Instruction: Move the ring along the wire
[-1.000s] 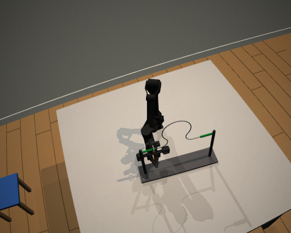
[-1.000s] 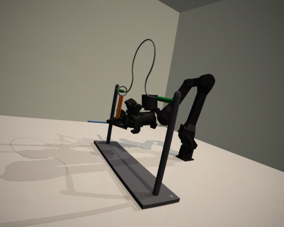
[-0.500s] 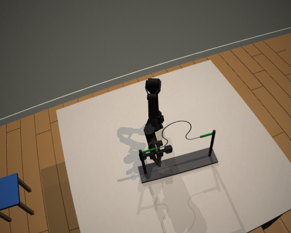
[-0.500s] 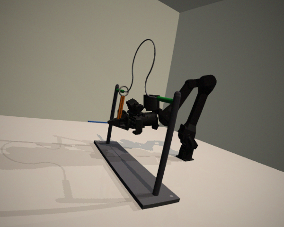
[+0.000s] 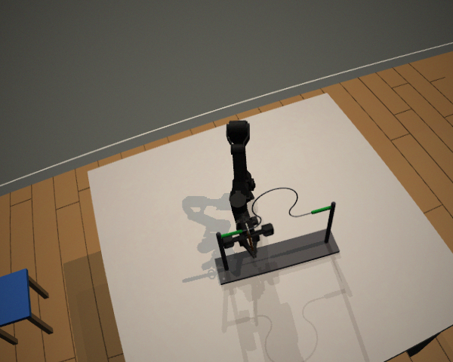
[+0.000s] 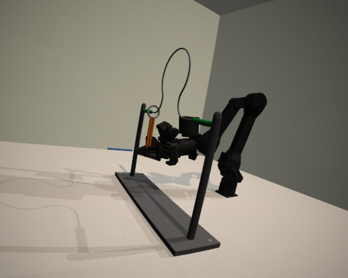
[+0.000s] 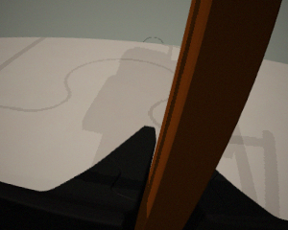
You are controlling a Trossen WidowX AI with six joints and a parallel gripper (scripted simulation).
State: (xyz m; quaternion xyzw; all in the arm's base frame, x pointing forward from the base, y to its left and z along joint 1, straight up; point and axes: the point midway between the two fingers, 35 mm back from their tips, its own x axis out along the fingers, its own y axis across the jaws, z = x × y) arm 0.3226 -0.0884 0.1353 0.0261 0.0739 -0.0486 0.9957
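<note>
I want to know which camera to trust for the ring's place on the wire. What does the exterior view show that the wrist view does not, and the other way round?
Only the exterior view shows the ring around the green part beside the far post, the thin grey wire looping above, the other post and the base plate. Only the wrist view shows the handle close up, crossing the frame on a slant, between dark pincer fingers. Both show the orange handle clamped in the pincer over the white table top.
</note>
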